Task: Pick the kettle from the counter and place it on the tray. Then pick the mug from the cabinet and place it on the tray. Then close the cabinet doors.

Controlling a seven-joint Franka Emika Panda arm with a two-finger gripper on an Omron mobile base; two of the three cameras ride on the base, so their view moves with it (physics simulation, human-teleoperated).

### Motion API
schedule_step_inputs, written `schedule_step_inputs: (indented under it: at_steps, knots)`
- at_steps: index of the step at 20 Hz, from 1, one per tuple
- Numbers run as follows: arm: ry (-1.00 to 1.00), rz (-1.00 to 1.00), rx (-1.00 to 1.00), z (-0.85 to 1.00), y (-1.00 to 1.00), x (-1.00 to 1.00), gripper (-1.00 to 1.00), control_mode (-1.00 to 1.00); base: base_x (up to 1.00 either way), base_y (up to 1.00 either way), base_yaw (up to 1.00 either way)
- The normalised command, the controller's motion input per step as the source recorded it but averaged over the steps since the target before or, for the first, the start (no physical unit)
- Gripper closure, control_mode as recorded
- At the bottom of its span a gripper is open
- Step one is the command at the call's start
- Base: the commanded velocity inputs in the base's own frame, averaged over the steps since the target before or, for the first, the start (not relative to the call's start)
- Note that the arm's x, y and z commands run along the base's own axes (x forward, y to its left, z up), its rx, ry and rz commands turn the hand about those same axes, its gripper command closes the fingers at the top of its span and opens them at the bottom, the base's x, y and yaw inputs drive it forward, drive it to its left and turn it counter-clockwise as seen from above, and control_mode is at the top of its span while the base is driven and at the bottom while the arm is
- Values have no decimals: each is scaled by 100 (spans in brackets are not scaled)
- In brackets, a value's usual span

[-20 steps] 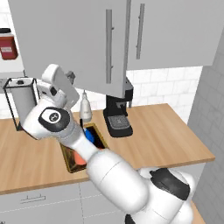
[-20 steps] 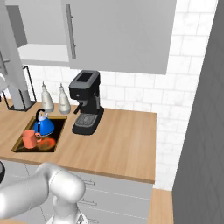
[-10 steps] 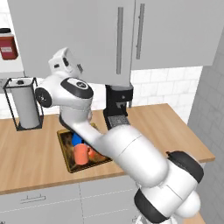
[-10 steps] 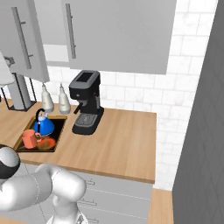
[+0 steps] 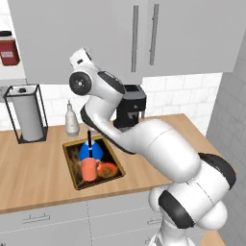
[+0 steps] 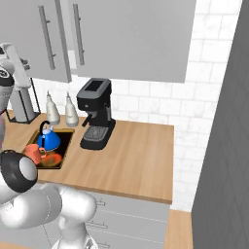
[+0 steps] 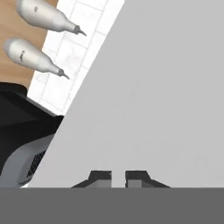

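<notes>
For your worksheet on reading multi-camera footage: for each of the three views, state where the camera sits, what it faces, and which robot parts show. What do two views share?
Left base view: behind-left of the arm, facing counter and cabinet doors; arm shows.
Right base view: behind-right, facing coffee machine; arm shows.
Hand view: on the hand, facing a door panel; gripper shows.
Shared by both base views: tray, kettle, mug.

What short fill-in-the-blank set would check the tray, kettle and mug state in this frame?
1. The small bright-blue cone-shaped kettle stands on the dark gold-rimmed ____.
2. The orange-red cylindrical mug sits on the tray beside the ____.
3. The black coffee machine stands on the light-wood ____.
Missing words: tray; kettle; counter
</notes>
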Motion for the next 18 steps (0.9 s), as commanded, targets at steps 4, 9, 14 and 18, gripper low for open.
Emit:
schedule_step_inputs:
  at_steps: [4,9,14,18]
  knots:
    - [0,29,7,-23,-100,84,100,-100,0,0,0]
    - [0,32,12,-7,-100,100,100,-100,0,0,0]
    - [0,34,16,0,-73,100,100,-100,0,0,0]
    - [16,25,14,5,-51,89,100,-100,0,0,0]
